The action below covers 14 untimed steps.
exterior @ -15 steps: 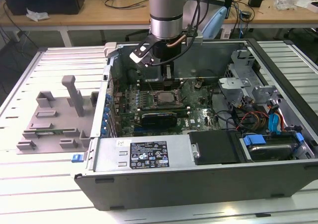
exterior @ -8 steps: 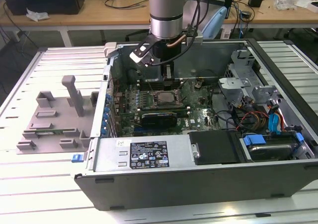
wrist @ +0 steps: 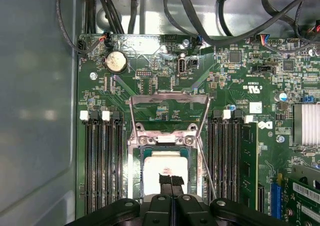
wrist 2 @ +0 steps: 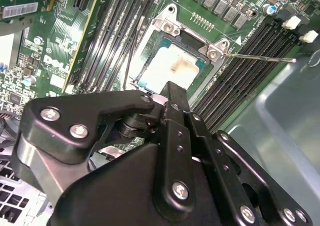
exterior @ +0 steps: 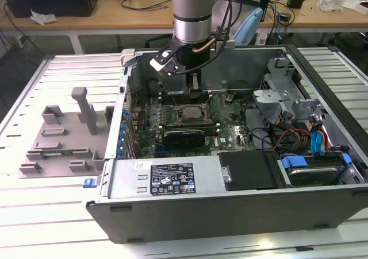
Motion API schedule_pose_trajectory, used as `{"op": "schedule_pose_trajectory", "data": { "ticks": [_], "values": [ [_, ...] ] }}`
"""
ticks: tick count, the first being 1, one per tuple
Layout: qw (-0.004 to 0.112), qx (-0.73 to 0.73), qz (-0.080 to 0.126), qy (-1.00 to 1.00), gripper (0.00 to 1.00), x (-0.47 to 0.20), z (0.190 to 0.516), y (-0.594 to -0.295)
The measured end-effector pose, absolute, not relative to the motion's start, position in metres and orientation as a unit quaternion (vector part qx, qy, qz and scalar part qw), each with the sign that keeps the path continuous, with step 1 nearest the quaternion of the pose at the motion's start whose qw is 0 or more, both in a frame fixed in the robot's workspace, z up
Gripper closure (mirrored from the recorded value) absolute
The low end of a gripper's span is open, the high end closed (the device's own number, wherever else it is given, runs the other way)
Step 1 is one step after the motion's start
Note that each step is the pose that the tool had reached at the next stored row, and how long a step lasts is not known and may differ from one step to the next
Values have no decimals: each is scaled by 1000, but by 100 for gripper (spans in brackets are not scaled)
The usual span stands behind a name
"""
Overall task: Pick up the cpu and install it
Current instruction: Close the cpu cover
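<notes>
Cpu [wrist: 164, 167] lies flat in the open socket [wrist: 162, 140] on the green board [wrist: 150, 75] inside the computer case [exterior: 172, 213]. The claw [wrist: 171, 179] hangs just above it, fingertips pressed together.

— What sort of place is this?
— A robotics lab or electronics workshop: a robot arm [exterior: 192, 12] hangs over an open computer case [exterior: 230, 213] on a slatted metal table [exterior: 34, 219]
— Anything else?
— Cluttered wooden workbenches [exterior: 115, 15] stand behind, and a grey fixture tray [exterior: 57, 150] sits beside the case
</notes>
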State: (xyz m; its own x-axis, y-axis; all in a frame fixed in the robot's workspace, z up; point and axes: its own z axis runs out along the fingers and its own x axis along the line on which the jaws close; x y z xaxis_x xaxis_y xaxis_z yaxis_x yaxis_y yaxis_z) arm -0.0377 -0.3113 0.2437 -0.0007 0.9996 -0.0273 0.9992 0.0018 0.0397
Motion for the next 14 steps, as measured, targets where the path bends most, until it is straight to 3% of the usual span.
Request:
{"op": "schedule_pose_trajectory", "data": {
  "ticks": [14],
  "values": [
    [24, 706, 4, 707, 89, -33, 261, -311]
  ]
}}
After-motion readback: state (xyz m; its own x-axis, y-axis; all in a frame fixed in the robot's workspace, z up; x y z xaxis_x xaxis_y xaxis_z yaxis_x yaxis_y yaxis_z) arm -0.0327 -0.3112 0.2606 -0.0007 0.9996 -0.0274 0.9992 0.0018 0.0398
